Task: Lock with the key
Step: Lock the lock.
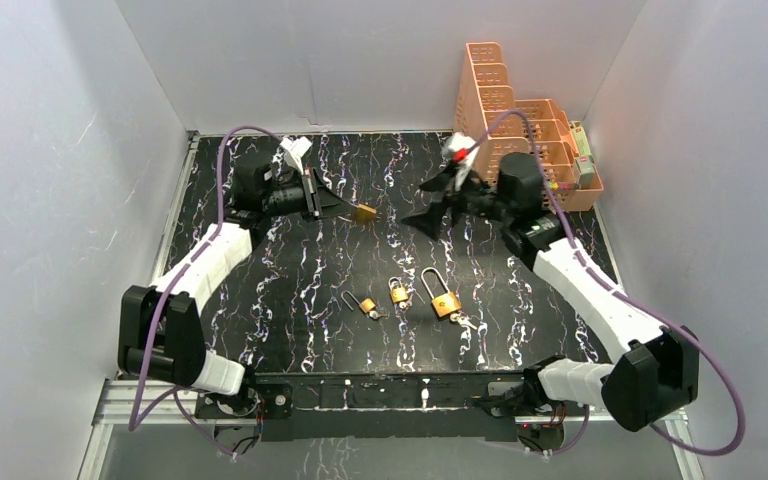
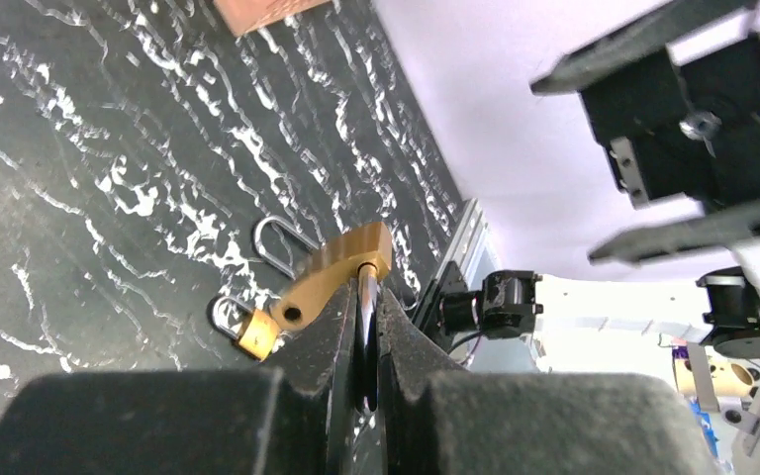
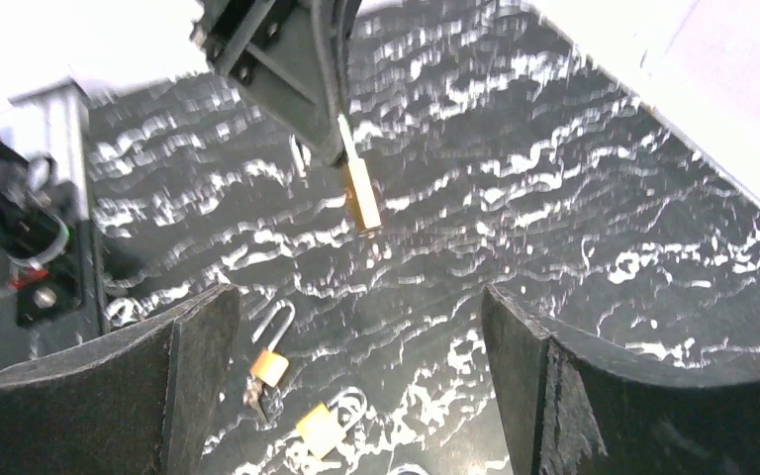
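Note:
My left gripper (image 1: 348, 206) is shut on the steel shackle of a brass padlock (image 1: 365, 212) and holds it above the table at the back. In the left wrist view the shackle (image 2: 366, 317) is pinched between my fingers (image 2: 327, 336), with the brass body (image 2: 341, 265) at their tips. My right gripper (image 1: 416, 204) is open and empty, facing the held padlock from the right with a gap between them. In the right wrist view its gripper (image 3: 356, 336) points at that padlock (image 3: 362, 198). I see no key in the held padlock.
Three more brass padlocks lie on the black marbled table (image 1: 290, 290) near the front: a small one (image 1: 368, 306), another small one (image 1: 398, 292) and a long-shackled one (image 1: 445, 303) with a key (image 1: 466, 322). An orange organiser (image 1: 515, 120) stands at the back right.

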`<state>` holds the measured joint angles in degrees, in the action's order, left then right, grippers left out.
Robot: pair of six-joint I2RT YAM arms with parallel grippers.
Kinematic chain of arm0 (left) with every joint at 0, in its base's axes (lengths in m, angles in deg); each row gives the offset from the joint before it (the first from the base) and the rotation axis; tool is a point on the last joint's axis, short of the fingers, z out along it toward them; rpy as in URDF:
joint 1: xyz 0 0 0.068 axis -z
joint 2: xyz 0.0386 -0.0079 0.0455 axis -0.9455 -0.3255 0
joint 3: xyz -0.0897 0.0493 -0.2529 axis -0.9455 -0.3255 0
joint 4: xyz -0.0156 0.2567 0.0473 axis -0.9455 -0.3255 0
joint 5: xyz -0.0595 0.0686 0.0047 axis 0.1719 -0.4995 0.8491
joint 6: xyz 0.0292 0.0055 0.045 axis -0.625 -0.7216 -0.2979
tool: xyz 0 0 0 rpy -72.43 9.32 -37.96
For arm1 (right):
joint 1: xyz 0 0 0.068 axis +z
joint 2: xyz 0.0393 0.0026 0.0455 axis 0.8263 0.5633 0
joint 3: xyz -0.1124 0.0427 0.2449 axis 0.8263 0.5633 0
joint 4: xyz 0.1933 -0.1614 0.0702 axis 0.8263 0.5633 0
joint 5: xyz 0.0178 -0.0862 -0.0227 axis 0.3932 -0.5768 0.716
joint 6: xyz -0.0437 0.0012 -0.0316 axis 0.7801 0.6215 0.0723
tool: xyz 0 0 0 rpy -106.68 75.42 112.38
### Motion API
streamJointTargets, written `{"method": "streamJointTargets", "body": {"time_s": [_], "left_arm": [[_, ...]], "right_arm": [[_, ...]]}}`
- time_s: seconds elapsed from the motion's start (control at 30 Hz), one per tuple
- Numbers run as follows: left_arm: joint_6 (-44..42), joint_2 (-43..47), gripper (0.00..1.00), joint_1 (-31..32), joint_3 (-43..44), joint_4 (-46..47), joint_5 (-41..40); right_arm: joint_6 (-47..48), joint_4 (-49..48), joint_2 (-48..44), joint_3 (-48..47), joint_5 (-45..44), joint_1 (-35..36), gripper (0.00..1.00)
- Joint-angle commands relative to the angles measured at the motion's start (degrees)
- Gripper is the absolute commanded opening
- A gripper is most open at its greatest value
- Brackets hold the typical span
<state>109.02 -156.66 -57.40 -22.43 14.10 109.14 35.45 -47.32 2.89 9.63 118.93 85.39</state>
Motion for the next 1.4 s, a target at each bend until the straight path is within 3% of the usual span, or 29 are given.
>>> {"method": "streamJointTargets", "body": {"time_s": [0.0, 0.1, 0.3, 0.5, 1.07, 1.27, 1.3, 1.33, 1.37], "left_arm": [[6.4, 7.7, 0.0, -0.3, -4.6, 24.1, 0.3], [8.9, 9.7, 0.0, -0.3, -7.3, 34.3, 0.1], [12.5, 10.3, 0.0, 0.2, -7.7, 43.7, 0.8], [14.2, 10.8, 0.0, 1.6, -8.7, 53.0, 0.3], [16.4, 12.1, 0.0, 2.7, -8.3, 58.3, 2.1], [15.8, 12.1, 0.0, 2.8, -8.3, 58.5, 2.2], [15.7, 12.0, 0.0, 2.8, -8.3, 58.6, 2.2], [15.6, 12.0, 0.0, 2.8, -8.3, 58.6, 2.2], [15.5, 12.0, 0.0, 2.7, -8.2, 58.6, 2.1]], "right_arm": [[-19.3, -25.6, -0.3, 6.0, 22.8, -9.1, 0.99], [-23.9, -34.0, 2.1, 7.3, 24.3, -9.6, 0.98], [-23.0, -49.2, 2.3, 10.8, 17.3, -6.5, 0.97], [-23.2, -65.2, 3.7, 13.6, 15.8, -2.5, 0.96], [-27.6, -76.1, 13.6, 6.7, 17.2, 2.6, 0.88], [-31.3, -79.5, 15.8, 4.8, 18.6, 2.8, 0.65], [-32.1, -79.4, 16.3, 4.2, 19.1, 2.8, 0.5], [-33.1, -78.6, 16.8, 3.2, 19.9, 2.8, 0.14], [-33.5, -76.2, 17.1, 2.0, 20.6, 2.8, 0.0]]}}
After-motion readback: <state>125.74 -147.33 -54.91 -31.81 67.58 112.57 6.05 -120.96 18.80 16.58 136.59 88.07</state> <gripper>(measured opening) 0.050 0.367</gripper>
